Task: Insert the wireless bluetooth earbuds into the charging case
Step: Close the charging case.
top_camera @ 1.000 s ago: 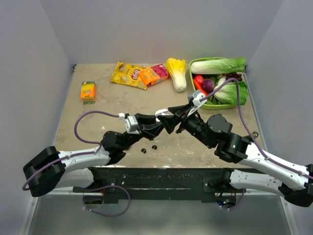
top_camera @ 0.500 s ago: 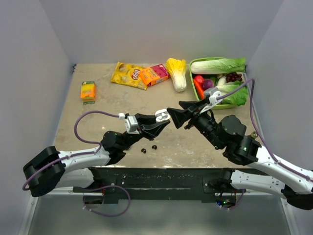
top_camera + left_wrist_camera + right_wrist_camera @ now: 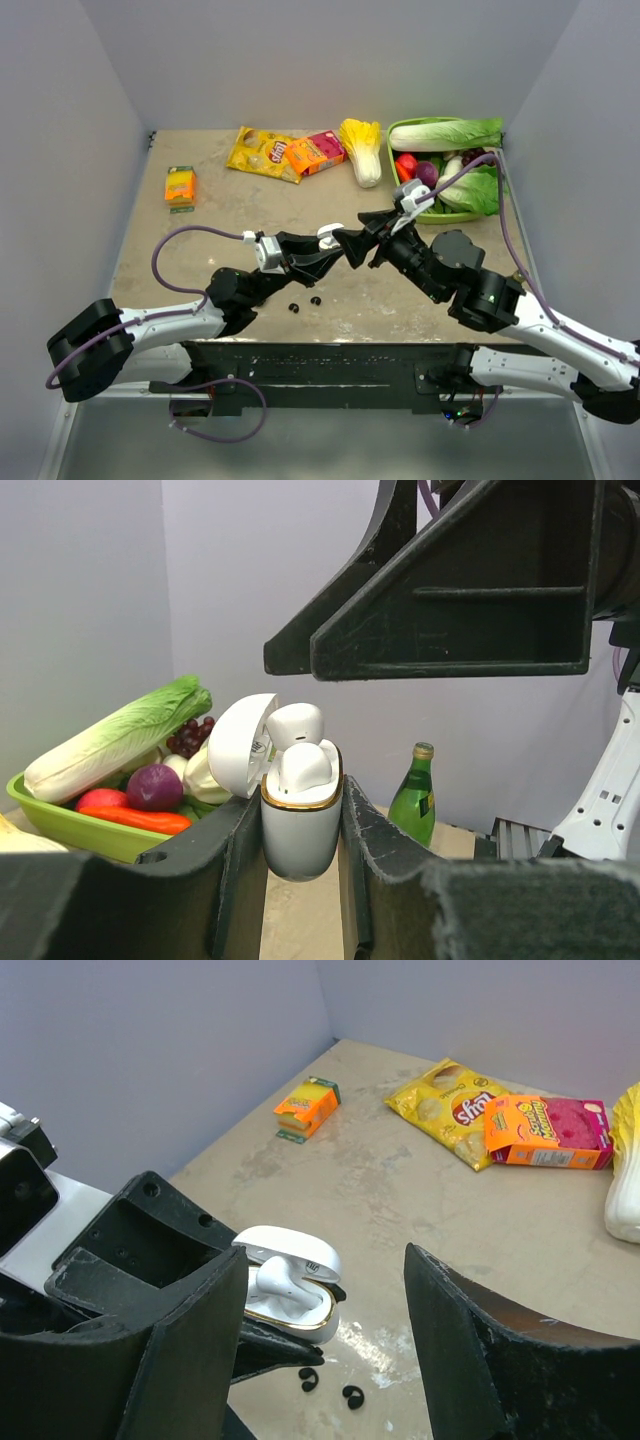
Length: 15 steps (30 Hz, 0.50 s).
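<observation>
Two arms meet over the beige stone-look tabletop (image 3: 200, 230). The black left gripper (image 3: 300, 825) clamps a white, gold-rimmed charging case (image 3: 300, 845) with its lid open, and the black right gripper (image 3: 322, 1260) hangs open above. Small white earbuds (image 3: 300, 765) sit inside, the rear one seemingly proud, so press it squarely and gently. Tiny glossy black earbuds (image 3: 305, 303) lie below.

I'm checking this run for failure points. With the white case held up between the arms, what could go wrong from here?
One white earbud stands proud of the charging case; an off-centre push from the open right hand might flick it out. The left hand grips only the case's lower body, so that push may tilt or slip it.
</observation>
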### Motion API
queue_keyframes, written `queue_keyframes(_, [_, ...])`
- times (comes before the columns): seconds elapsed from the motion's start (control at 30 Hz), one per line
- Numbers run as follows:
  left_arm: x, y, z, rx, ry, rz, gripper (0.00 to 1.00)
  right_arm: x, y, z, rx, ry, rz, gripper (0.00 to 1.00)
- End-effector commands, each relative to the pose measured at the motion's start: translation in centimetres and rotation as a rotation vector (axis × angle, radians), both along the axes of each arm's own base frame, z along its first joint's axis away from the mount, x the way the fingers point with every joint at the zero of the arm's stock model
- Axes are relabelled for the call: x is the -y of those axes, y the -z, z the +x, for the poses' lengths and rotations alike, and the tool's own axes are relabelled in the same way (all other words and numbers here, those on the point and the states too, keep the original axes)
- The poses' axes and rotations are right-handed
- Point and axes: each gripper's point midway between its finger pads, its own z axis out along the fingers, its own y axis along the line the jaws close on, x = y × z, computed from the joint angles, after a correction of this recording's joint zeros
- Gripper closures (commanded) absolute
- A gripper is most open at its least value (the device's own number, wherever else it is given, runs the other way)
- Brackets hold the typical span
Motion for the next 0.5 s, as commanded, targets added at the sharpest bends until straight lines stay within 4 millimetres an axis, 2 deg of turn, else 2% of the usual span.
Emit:
queue_keyframes(0.0, [-2.1,-5.5,-1.9,0.137,0.017,-0.198,1.0,-0.4,-1.5,-0.5,0.015,-0.033,0.016,0.33])
queue_keyframes(0.2, [-2.2,-5.6,-2.0,0.139,0.017,-0.201,1.0,-0.8,-0.3,-0.3,-0.01,-0.032,-0.018,0.33])
queue_keyframes(0.47, [-2.2,-5.5,-2.0,0.138,0.02,-0.2,1.0,-0.2,-0.3,0.0,-0.015,-0.001,-0.013,0.33])
